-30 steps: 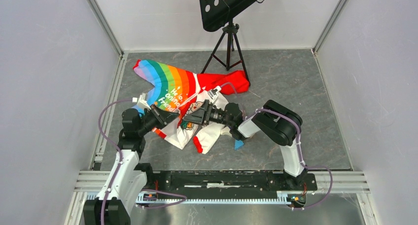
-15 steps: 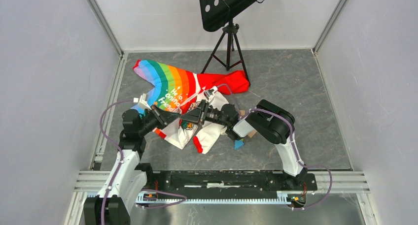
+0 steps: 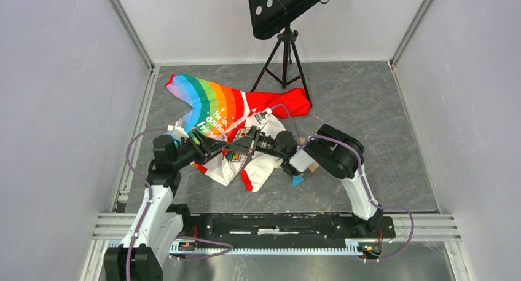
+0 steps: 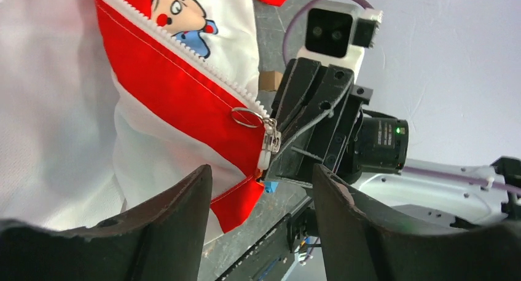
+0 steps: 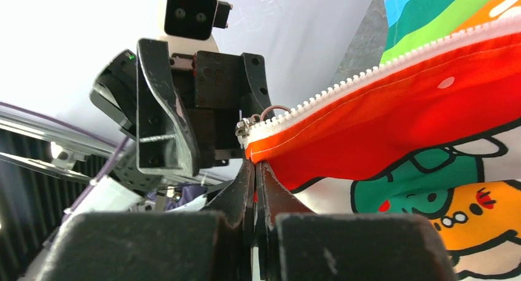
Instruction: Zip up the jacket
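Sitting tip to tip close in front of the arms. Pinching the jacket's [image 3: 261, 165] red edge with the right gripper [image 5: 255, 170], fingers pressed tight together, just under the zipper pull [image 4: 268, 136]. Gaping wide on the left gripper [image 4: 261, 176], holding nothing, pointing straight at that pull. Running up and away from the pull along the white zipper teeth [image 4: 184, 47], toward the rainbow part [image 3: 206, 96] lying farther back on the table [image 3: 368, 109].

The jacket [image 3: 209, 99] is lying left of the table's [image 3: 368, 127] centre, a stand [image 3: 284, 53] behind it at the far edge. My left gripper [image 3: 207, 147] and right gripper [image 3: 241, 149] are facing each other at its near part.
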Available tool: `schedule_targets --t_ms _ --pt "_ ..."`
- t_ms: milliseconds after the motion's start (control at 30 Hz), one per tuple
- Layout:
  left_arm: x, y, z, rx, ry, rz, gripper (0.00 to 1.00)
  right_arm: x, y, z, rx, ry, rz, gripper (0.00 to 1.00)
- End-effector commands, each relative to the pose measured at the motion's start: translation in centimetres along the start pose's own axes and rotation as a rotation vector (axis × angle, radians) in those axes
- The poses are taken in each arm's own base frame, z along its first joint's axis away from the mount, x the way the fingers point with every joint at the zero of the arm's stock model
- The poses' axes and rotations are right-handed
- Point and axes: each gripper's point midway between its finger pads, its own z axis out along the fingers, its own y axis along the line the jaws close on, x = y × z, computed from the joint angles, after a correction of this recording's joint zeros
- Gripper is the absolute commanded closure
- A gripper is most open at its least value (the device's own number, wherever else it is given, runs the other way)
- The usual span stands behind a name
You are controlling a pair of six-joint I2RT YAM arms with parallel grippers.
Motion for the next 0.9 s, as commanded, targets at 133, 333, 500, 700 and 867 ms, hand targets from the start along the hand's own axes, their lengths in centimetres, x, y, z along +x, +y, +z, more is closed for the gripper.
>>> schedule_targets --t_ms 133,333,500,700,867 --pt "-1.7 -0.2 -0.5 -0.167 0.116 -0.114 0.32 0.4 1.5 0.3 -0.097 0.037 -0.289 1.0" --pt "-3.6 -0.4 -0.1 -0.205 0.175 0.057 0.27 1.3 0.0 0.7 -0.034 0.105 -0.435 1.0" --pt "-3.2 0.7 1.1 -0.207 0.281 0.065 0.28 1.8 -0.9 0.8 0.011 0.142 -0.544 1.0" --pt "-1.7 2.9 2.3 -0.274 0.384 0.061 0.32 1.8 -1.5 0.8 0.038 0.155 -0.62 1.0" --pt "-0.9 2.3 2.8 -0.213 0.389 -0.022 0.32 1.8 -1.3 0.6 0.035 0.147 -0.619 1.0"
